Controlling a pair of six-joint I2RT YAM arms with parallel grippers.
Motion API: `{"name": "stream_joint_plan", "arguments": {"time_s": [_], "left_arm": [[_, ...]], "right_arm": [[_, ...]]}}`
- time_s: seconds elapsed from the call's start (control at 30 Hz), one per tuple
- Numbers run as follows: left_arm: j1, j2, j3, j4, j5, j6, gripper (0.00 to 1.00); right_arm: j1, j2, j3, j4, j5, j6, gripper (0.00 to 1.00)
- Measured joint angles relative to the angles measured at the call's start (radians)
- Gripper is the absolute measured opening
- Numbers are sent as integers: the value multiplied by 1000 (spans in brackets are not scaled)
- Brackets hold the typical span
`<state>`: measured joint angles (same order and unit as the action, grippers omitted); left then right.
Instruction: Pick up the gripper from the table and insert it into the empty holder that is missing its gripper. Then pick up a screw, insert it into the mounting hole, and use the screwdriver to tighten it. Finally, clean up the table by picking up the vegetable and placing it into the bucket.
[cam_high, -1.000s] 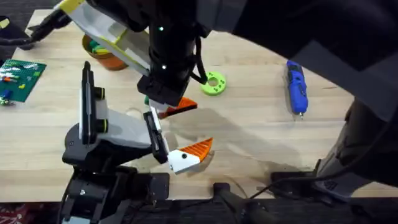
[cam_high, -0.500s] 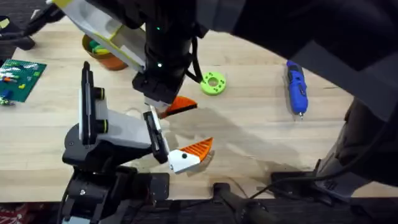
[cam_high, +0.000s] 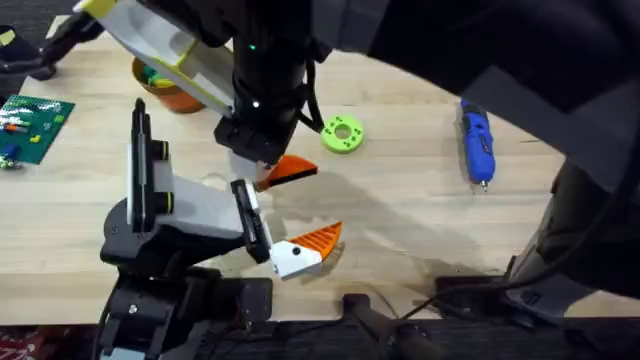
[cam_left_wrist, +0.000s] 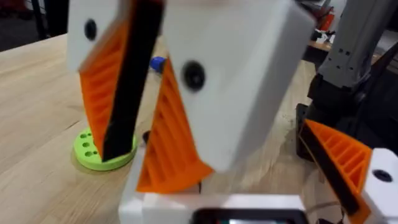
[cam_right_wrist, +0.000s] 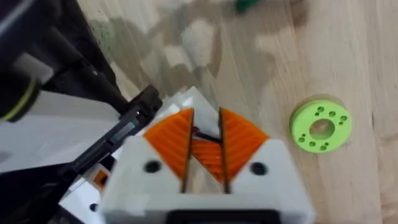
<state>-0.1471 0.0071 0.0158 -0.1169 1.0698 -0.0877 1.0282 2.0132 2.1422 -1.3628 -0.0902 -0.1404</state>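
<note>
Holds the orange ribbed pads (cam_right_wrist: 174, 140) of the right gripper (cam_high: 258, 160) clear of the table, close by the gripper piece that is now in the holder. Leaves the orange wedge sticking out sideways from its seat on the left arm. Shows the piece at the far end of the holder (cam_high: 250, 222), the black bar at the front of the white-bodied arm (cam_high: 195, 210); looks seated. Shows a twin finger (cam_high: 308, 246) already fixed at the bar's near end, orange wedge pointing away from the arm. Reads as the screw and fastening step, with the gripper already inserted and the tidying not yet begun. Calls next, by this judgement, for a small careful lining-up of screw and mounting hole, since a tilted entry could jam. Keeps the lime-green ring (cam_high: 343, 133) near, just beyond the work. Keeps the screwdriver (cam_high: 477, 140) lying well apart to the right, out of the way until needed. Places the bucket (cam_high: 160, 92) at the far left, partly hidden. Cannot make out the screw.
</note>
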Motion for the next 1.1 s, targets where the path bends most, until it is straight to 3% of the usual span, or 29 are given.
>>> {"name": "stream_joint_plan", "arguments": {"time_s": [0.07,0.17,0.2,0.23,1.1], "left_arm": [[0,0,0,0,0,-1,986],[0,0,0,0,0,-4,986],[0,0,0,0,0,-6,986],[0,0,0,0,0,-7,986],[0,0,0,0,0,-8,986]], "right_arm": [[-5,0,0,-3,10,5,439],[-22,0,1,-5,43,5,864],[-29,0,1,-5,50,4,959],[-34,0,2,-5,51,5,984],[-34,0,2,-4,52,5,993]]}}
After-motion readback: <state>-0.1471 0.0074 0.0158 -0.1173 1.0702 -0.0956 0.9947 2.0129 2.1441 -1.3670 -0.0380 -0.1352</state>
